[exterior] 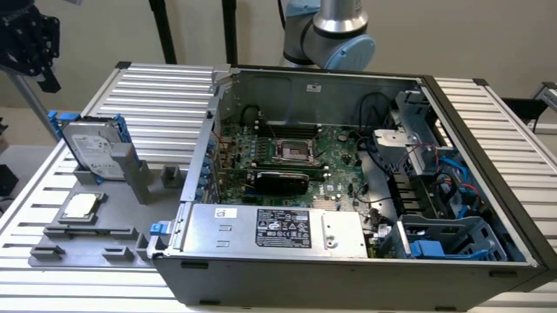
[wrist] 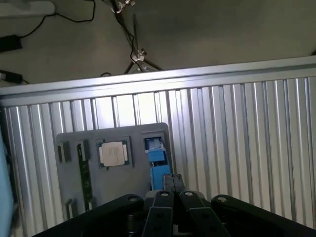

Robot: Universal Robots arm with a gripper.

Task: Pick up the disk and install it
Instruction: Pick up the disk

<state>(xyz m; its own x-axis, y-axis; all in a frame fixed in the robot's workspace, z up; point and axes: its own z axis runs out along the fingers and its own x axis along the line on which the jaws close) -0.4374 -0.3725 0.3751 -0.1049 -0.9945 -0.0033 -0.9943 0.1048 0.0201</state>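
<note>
I'm looking at what seems a robotics lab bench. A ribbed aluminium table (exterior: 156, 85) is carrying a grey parts fixture (exterior: 130, 208) below the claw (wrist: 173, 183). Well off to the claw's side, an opened computer case (exterior: 348, 280) is lying with its motherboard (exterior: 340, 150) showing. A robot arm (exterior: 335, 32) is standing behind it, and cables (wrist: 64, 17) are trailing over the bare floor (wrist: 222, 29).

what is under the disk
The disk stands on edge in a slot of the grey holder, on the ribbed metal table. Its lower edge is hidden in the slot.
</note>
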